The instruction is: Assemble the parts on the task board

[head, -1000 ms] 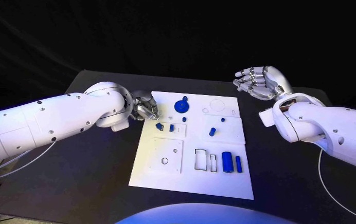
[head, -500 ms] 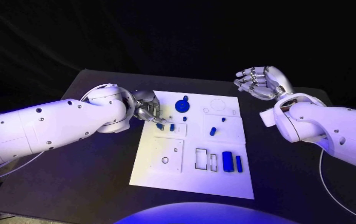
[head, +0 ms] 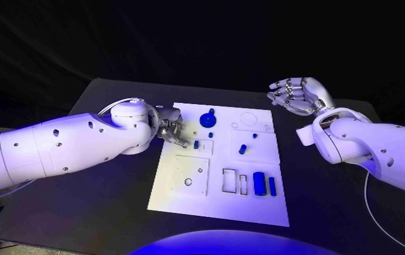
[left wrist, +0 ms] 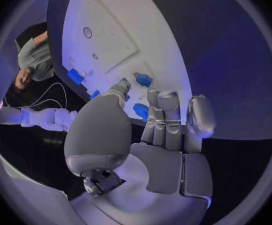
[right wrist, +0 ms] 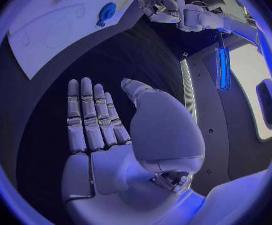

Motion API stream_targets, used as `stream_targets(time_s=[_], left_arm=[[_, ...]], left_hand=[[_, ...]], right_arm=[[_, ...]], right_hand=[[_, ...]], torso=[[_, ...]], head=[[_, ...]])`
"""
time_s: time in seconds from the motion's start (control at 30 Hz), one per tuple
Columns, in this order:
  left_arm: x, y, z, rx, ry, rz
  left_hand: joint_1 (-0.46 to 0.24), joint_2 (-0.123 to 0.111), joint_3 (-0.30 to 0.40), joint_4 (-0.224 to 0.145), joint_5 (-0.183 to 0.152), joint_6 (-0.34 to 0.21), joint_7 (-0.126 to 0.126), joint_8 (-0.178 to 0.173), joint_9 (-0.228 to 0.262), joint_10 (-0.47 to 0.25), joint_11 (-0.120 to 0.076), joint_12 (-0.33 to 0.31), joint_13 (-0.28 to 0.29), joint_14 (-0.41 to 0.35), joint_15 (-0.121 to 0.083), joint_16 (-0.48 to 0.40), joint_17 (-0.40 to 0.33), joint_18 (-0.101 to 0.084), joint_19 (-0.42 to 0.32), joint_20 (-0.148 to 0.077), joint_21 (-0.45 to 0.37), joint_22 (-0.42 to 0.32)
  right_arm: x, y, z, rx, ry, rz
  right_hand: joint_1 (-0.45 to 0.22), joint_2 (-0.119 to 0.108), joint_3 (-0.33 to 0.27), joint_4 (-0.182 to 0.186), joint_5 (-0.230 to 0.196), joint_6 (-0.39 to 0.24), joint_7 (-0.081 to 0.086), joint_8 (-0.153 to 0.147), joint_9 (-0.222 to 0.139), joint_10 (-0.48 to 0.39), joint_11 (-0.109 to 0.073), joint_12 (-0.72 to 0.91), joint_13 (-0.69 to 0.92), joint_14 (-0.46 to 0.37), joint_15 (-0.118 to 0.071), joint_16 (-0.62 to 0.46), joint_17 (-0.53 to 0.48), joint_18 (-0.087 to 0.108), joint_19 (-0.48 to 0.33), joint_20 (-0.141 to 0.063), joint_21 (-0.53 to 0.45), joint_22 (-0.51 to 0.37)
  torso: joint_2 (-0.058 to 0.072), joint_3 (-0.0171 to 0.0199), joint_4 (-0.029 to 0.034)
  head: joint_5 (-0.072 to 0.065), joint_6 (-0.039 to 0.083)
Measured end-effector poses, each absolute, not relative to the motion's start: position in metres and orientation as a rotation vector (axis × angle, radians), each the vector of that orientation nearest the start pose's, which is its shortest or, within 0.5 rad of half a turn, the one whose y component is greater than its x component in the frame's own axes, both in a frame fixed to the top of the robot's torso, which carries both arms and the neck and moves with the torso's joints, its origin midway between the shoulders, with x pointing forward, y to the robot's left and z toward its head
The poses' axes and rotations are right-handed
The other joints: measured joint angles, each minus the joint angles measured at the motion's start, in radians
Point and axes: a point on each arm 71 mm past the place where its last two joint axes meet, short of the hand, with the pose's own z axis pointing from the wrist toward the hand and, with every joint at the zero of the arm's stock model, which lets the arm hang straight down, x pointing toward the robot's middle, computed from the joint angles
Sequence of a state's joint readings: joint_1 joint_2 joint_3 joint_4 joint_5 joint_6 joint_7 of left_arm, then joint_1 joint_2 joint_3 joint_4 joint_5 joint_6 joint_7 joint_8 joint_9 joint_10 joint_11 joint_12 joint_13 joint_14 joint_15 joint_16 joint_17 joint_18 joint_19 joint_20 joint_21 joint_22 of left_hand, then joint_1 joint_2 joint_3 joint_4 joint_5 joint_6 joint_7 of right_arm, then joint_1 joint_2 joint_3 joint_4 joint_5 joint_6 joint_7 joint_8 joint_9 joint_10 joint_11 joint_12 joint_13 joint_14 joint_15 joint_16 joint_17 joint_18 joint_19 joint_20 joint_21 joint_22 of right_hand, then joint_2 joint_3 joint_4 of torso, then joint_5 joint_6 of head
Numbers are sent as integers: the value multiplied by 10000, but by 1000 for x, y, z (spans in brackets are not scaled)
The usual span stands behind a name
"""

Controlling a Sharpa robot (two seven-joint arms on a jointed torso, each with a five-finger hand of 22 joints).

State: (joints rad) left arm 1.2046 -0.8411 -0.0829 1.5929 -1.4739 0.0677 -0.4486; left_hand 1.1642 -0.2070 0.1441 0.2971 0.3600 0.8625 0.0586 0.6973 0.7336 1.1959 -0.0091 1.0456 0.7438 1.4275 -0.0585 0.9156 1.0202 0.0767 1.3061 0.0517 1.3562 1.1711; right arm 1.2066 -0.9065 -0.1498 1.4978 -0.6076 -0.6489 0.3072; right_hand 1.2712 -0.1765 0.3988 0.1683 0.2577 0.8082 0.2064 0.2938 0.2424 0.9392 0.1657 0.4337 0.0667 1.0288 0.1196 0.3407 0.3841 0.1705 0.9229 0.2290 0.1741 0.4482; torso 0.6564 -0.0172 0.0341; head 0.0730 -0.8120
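Left hand [head: 169,127] part open and holding nothing above the left edge of the white flat task board [head: 219,202]. Right hand [head: 297,96] spread and holding nothing, well apart. No risk of dropping: nothing held.

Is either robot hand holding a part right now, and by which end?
The right hand is open and holds nothing. The left hand has its fingertips down at a blue part on the board's edge; it does not grip it.
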Motion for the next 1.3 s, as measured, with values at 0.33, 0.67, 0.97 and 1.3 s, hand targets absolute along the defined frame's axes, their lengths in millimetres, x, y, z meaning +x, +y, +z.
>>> stream_targets(time_s=[0.33,0.67,0.97,1.3], left_arm=[[463,187,-227,2649,21258,-2539],[464,184,-228,2801,21293,-2415],[466,185,-229,2768,21288,-2333],[468,185,-228,2726,21322,-2315]], left_hand=[[-14,65,-89,-5,0,13,-13,60,13,36,-36,121,173,0,0,0,-8,-1,0,0,0,11],[317,395,-172,-33,0,13,-13,258,31,71,-70,340,355,0,-76,1,-8,0,35,-35,0,54],[696,775,188,-15,0,-27,-53,323,-69,70,-70,386,381,0,-75,-37,-7,0,35,-34,0,78],[1104,1022,869,-20,-9,-155,-70,402,-224,-112,-104,259,56,0,-75,-37,-17,0,33,-36,0,44]], right_arm=[[480,-256,-201,5743,14146,9922],[480,-256,-202,5746,14152,9925],[480,-256,-202,5750,14155,9923],[480,-256,-202,5756,14159,9917]], right_hand=[[0,0,0,0,0,0,0,0,0,0,0,0,0,0,0,0,0,0,0,0,0,0],[0,0,0,0,0,0,0,-40,-11,-37,37,0,0,0,0,-79,-13,-1,0,0,-62,-33],[0,0,0,0,0,0,0,-40,-10,-37,37,0,0,0,0,-78,-12,0,0,0,-62,-42],[0,0,0,0,0,0,0,-40,-10,-37,36,0,0,0,0,-78,-12,0,0,0,-62,-41]], torso=[[10,1,-15],[11,4,-6],[5,10,-11],[3,10,-9]], head=[[1,-14],[-33,-33],[-46,-31],[-61,-61]])
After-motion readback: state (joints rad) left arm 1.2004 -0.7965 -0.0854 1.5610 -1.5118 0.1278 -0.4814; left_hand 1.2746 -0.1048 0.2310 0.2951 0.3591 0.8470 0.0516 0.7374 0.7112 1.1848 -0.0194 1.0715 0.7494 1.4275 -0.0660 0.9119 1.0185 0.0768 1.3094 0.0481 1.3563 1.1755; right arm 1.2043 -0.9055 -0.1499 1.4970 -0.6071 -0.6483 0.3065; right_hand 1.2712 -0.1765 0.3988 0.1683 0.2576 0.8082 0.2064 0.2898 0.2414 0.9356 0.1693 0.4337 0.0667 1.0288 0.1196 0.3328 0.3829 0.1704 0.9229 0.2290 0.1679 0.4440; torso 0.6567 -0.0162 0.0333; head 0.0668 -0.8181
